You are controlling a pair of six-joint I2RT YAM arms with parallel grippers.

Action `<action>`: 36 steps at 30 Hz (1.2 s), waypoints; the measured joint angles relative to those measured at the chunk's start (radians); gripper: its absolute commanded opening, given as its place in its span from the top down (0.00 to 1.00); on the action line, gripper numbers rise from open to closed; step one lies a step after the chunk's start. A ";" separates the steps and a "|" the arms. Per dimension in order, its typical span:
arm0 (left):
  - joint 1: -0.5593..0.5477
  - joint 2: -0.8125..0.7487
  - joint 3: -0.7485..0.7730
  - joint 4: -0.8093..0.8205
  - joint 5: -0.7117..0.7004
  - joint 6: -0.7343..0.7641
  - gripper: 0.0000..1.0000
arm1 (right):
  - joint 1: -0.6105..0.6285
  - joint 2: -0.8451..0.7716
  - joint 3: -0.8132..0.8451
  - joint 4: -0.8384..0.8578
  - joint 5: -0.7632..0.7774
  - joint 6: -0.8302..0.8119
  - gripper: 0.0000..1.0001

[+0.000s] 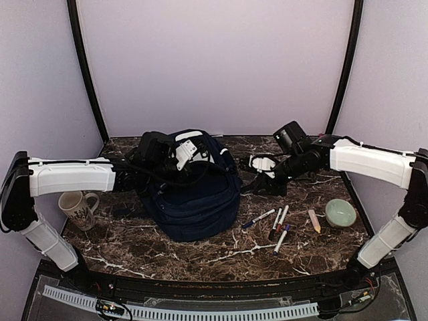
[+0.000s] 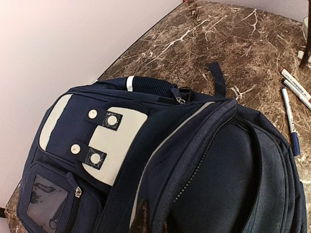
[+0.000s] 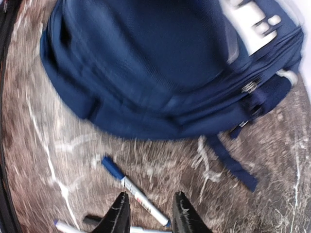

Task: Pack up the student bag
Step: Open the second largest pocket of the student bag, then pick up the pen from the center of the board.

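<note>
The student bag is a navy-blue backpack lying in the middle of the marble table, with its grey-white patch towards the back wall. It fills the left wrist view. My left gripper rests on the bag's top. Its dark fingertips are shut on the fabric edge beside a zipper. My right gripper hangs open just right of the bag, low over the table. In the right wrist view a blue-capped marker lies on the table below its spread fingers; that view is motion-blurred.
Several markers and a pale pencil lie right of the bag. A green bowl stands at the right edge and a patterned mug at the left. A loose bag strap trails on the marble.
</note>
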State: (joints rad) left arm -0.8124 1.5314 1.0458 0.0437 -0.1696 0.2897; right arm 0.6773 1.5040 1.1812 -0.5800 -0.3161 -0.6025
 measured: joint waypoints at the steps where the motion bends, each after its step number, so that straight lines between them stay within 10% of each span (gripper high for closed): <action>1: 0.001 -0.001 0.000 0.002 0.002 -0.010 1.00 | 0.001 0.011 -0.011 -0.024 0.012 -0.021 0.71; 18: 0.003 -0.056 -0.055 0.061 -0.029 -0.076 1.00 | 0.082 0.259 0.022 -0.163 0.313 -0.253 0.64; 36: 0.003 -0.074 -0.072 0.078 -0.033 -0.064 1.00 | 0.116 0.360 0.051 -0.167 0.377 -0.311 0.78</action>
State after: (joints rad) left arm -0.8097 1.4570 0.9741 0.1215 -0.2024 0.2253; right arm 0.7937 1.8645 1.2320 -0.7475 0.0612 -0.9134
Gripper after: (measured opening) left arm 0.044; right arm 0.257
